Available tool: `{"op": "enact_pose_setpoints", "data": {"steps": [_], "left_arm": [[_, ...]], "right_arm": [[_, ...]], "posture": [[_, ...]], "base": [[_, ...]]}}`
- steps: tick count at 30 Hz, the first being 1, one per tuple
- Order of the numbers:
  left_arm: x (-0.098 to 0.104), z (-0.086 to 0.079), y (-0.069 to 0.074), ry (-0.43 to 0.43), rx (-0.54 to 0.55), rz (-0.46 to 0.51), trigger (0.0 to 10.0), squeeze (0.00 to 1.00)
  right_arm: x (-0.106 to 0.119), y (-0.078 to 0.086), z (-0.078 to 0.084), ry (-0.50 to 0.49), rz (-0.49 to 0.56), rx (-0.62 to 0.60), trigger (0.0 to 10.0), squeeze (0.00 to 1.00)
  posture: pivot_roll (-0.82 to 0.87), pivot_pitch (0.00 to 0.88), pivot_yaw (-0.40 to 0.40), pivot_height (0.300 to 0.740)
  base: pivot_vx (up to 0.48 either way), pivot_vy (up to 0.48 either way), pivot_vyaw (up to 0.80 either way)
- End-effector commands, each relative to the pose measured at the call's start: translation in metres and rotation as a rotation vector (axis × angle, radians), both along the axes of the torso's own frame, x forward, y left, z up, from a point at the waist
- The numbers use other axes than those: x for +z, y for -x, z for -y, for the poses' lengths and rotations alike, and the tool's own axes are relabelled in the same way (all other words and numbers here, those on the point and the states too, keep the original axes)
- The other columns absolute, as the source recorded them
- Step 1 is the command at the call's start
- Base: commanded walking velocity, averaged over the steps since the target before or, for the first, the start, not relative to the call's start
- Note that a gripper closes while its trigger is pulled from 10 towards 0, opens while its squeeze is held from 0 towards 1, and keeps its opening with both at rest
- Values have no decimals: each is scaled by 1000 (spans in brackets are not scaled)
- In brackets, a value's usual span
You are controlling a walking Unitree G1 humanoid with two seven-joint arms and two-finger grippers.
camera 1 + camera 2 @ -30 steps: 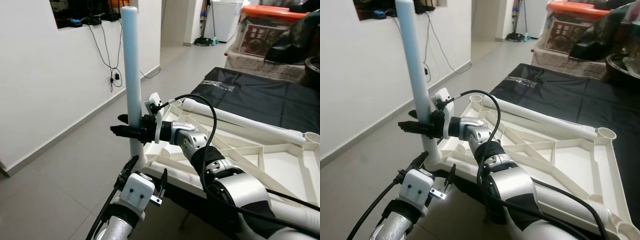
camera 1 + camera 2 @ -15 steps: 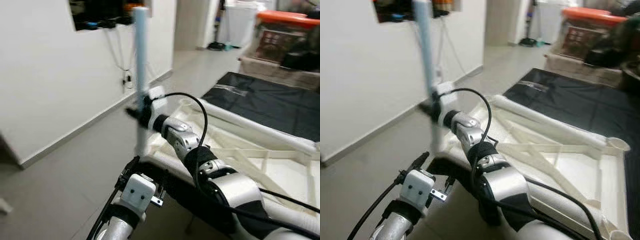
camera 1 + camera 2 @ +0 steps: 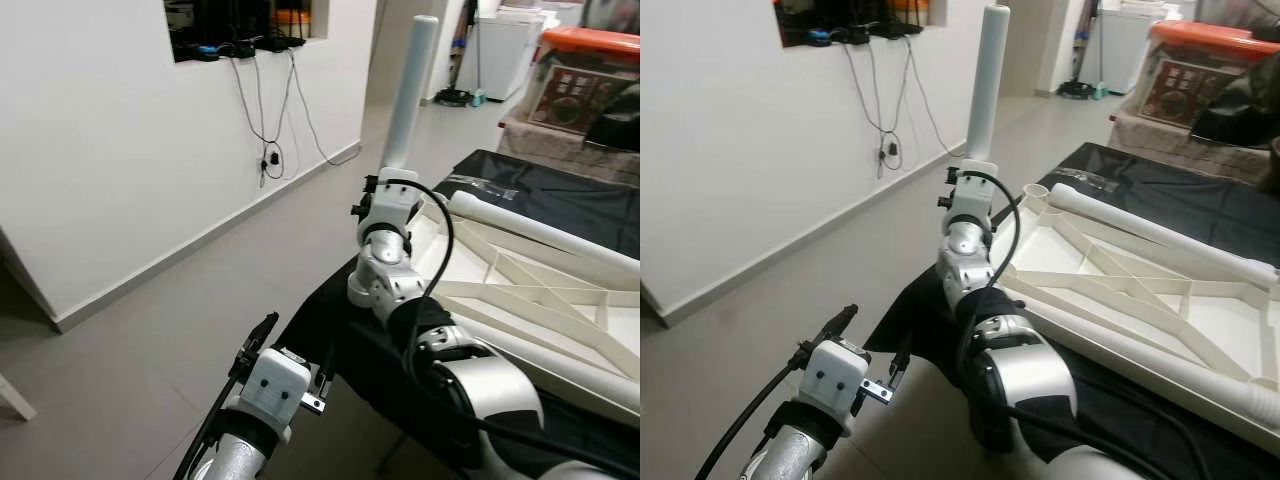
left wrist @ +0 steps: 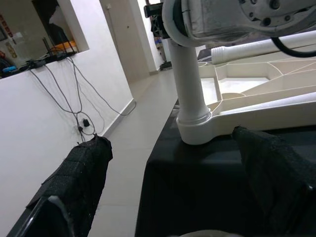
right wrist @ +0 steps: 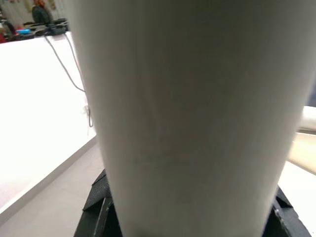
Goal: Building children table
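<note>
Left gripper [image 3: 295, 352]: low at the near left, above the grey floor [image 3: 150, 330]. In the left wrist view its fingers [image 4: 84, 170] stand spread apart with nothing between them, aimed at the foot of the table leg. It sits where it did a second ago.

Table leg [image 3: 408, 90]: a white tube standing upright in the corner socket [image 4: 195, 131] of the upturned table top. A second ago it stood further left in the head views, but the wall and floor shifted less than it did, so the camera turned and the leg itself has also moved right, together with the table top.

Right gripper [image 3: 385, 190]: on the leg, partway up. The right wrist view is close against the white tube, black finger parts showing at both sides, so the gripper is clamped around it. The wrist was side-on a second ago and now points away from the camera.

Table top [image 3: 520, 290]: white ribbed underside facing up on the black cloth [image 3: 560, 200], to the right, with a second white tube [image 3: 540, 232] lying along its far rim.

Meaning for the task: the leg looks seated; probably the grip is re-angled to twist or press it home.
</note>
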State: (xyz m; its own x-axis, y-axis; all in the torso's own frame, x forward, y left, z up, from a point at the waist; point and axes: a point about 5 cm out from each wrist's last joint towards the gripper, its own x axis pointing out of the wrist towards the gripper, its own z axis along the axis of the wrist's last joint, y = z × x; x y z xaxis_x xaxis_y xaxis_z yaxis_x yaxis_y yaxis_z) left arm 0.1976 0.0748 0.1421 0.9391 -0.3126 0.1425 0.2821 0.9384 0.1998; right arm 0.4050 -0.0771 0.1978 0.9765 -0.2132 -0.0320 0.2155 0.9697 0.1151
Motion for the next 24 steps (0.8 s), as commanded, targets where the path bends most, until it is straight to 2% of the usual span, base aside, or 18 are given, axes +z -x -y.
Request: {"op": "enact_pose_setpoints", "data": {"steps": [1, 2, 7, 8, 10, 11, 12, 14, 15, 16, 18, 19, 20, 21, 23, 24], "left_arm": [[-3, 0, -1, -8, -3, -10, 10000, 0], [-3, 0, -1, -8, -2, -11, 10000, 0], [-4, 0, -1, -7, -3, -13, 10000, 0], [-4, 1, -1, -6, -4, -14, 10000, 0], [-4, 1, -1, -6, -4, -14, 10000, 0], [-4, 1, -1, -5, -4, -13, 10000, 0], [-4, 1, -1, -5, -4, -13, 10000, 0], [-3, 0, -1, -5, -3, -12, 10000, 0], [-3, 0, -1, -5, -3, -12, 10000, 0], [-3, 0, -1, -5, -3, -11, 10000, 0], [-3, 0, -1, -5, -3, -11, 10000, 0], [-3, 0, -1, -5, -2, -11, 10000, 0], [-3, 0, -1, -5, -2, -11, 10000, 0], [-3, 0, -1, -5, -2, -11, 10000, 0], [-3, 1, -1, -5, -3, -11, 10000, 0], [-3, 1, -1, -5, -3, -11, 10000, 0]], "right_arm": [[-26, 6, 1, -121, -117, -48, 8275, 0], [-22, 6, -3, -115, -78, -17, 10000, 1000], [-11, 5, -9, -107, 13, 67, 10000, 1000], [-5, 4, -9, -102, 46, 102, 10000, 0], [-5, 4, -9, -102, 46, 102, 10000, 0], [-2, 2, -10, -123, 65, 157, 10000, 0], [-2, 2, -10, -123, 65, 157, 10000, 0], [4, 0, -17, -188, 84, 371, 10000, 0], [4, 0, -17, -188, 84, 371, 10000, 0], [6, -1, -21, -206, 88, 484, 10000, 0], [6, -1, -21, -206, 88, 484, 10000, 0], [8, 0, -24, -221, 95, 577, 10000, 0], [11, 3, -32, -203, 94, 791, 10000, 0], [11, 3, -32, -203, 94, 791, 10000, 0], [11, 8, -41, -186, 81, 962, 10000, 0], [11, 8, -41, -186, 81, 962, 10000, 0]], "posture": [[76, 0, -31, 740], [78, 4, -31, 740], [72, 5, -30, 740], [68, 4, -28, 740], [68, 4, -28, 740], [68, 4, -28, 740], [68, 4, -28, 740], [70, 6, -29, 740], [70, 6, -29, 740], [70, 6, -29, 740], [70, 6, -29, 740], [70, 6, -29, 740], [70, 6, -29, 740], [70, 6, -29, 740], [70, 6, -29, 740], [70, 6, -29, 740]], "base": [[0, 0, 0], [0, 0, 0], [0, 0, 0], [0, 0, 0], [0, 0, 0], [0, 0, 0], [0, 0, 0], [0, 0, 0], [0, 0, 0], [0, 0, 0], [0, 0, 0], [0, 0, 0], [0, 0, 0], [0, 0, 0], [0, 0, 0], [0, 0, 0]]}}
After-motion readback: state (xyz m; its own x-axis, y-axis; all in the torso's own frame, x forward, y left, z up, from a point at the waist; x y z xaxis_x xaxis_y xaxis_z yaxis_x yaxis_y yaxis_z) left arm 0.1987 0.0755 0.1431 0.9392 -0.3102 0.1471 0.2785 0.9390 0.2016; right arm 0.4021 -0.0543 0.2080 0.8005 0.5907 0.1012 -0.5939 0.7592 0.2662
